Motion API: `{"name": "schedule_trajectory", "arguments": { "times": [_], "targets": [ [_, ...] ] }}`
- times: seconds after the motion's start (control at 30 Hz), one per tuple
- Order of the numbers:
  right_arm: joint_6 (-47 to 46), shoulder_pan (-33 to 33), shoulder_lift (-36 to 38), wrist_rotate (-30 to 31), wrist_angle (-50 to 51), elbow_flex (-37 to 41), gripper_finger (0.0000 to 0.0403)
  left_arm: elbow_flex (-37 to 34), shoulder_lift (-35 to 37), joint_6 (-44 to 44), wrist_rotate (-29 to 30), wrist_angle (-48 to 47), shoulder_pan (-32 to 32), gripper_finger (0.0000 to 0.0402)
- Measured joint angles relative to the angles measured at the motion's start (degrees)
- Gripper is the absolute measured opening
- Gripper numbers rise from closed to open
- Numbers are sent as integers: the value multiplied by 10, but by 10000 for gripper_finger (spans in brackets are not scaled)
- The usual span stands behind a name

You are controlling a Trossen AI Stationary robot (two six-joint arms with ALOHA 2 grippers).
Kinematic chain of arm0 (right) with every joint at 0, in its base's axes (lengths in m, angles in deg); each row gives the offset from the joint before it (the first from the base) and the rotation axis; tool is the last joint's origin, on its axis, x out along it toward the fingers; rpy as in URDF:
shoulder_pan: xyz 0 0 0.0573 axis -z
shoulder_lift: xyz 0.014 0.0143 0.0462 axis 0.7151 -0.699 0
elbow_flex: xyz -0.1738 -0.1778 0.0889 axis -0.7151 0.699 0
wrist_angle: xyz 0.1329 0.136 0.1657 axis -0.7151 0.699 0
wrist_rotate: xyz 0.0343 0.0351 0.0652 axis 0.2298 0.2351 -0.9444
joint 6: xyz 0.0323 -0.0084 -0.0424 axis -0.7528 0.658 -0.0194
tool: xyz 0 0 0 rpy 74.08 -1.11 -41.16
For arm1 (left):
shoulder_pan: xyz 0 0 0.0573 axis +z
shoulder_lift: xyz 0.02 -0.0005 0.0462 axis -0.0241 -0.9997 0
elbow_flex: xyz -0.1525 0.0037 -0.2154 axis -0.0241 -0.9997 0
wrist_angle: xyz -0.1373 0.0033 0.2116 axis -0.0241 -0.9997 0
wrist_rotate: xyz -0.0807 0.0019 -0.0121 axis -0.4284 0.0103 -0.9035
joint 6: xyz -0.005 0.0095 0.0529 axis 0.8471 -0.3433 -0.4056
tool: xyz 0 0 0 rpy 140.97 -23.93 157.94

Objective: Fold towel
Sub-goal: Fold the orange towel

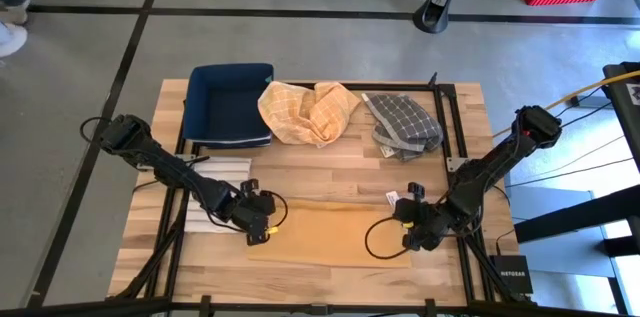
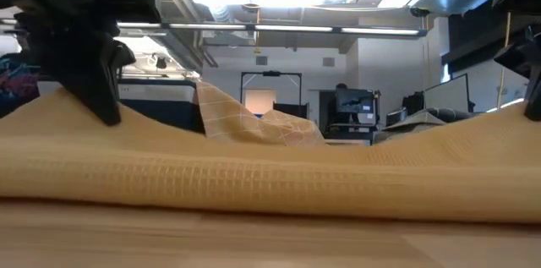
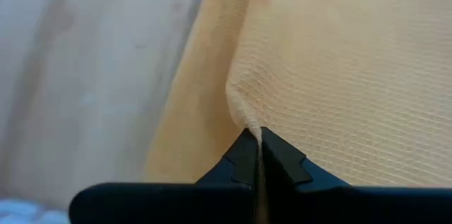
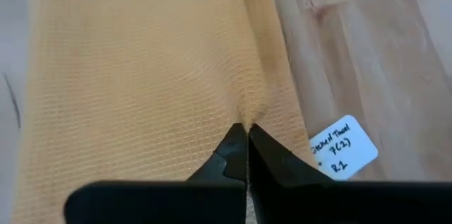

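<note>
Towel point(image 1: 330, 232) flat, wooden table point(image 1: 450, 107), grey floor point(image 1: 300, 47)

White paper tag point(image 4: 343, 148) at the edge of the orange towel point(image 4: 141, 68), on the wooden table point(image 4: 367, 47): handwritten in dark ink, first line roughly "Kitchen Towel", though the letters are shaky; second line "7 (2)"; third line "R1". Same tag point(image 1: 393, 197) seen from above as a small white speck, unreadable there. Black box point(image 1: 510, 275) near the table's right front corner: pale lettering "NETGEAR" across its top, small but legible. No other legible text, brand or number in the low view or the left wrist view.
</note>
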State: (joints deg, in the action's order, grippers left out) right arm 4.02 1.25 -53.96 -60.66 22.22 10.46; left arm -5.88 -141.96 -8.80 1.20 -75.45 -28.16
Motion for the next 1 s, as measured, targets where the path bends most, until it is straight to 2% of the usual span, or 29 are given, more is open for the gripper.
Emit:
{"name": "schedule_trajectory", "arguments": {
  "times": [0.17, 0.5, 0.8, 0.9, 1.0],
  "targets": [
    [-19, 0, 0, 7, 26, 0, 2, 9, 0, 22, 47, -54, -14, 1],
    [-66, 2, -3, 60, 87, 0, 1, 9, 0, 1, 154, -63, -7, 1],
    [-75, 2, -34, 64, 76, 7, 8, -21, 0, 11, 142, -33, -1, 3],
    [-77, 2, -48, 67, 67, 7, 31, -24, 0, 1, 141, -29, -1, 5],
    [-92, 2, -54, 70, 75, 7, 67, -24, 0, 0, 141, -29, -1, 24]
  ]
}}
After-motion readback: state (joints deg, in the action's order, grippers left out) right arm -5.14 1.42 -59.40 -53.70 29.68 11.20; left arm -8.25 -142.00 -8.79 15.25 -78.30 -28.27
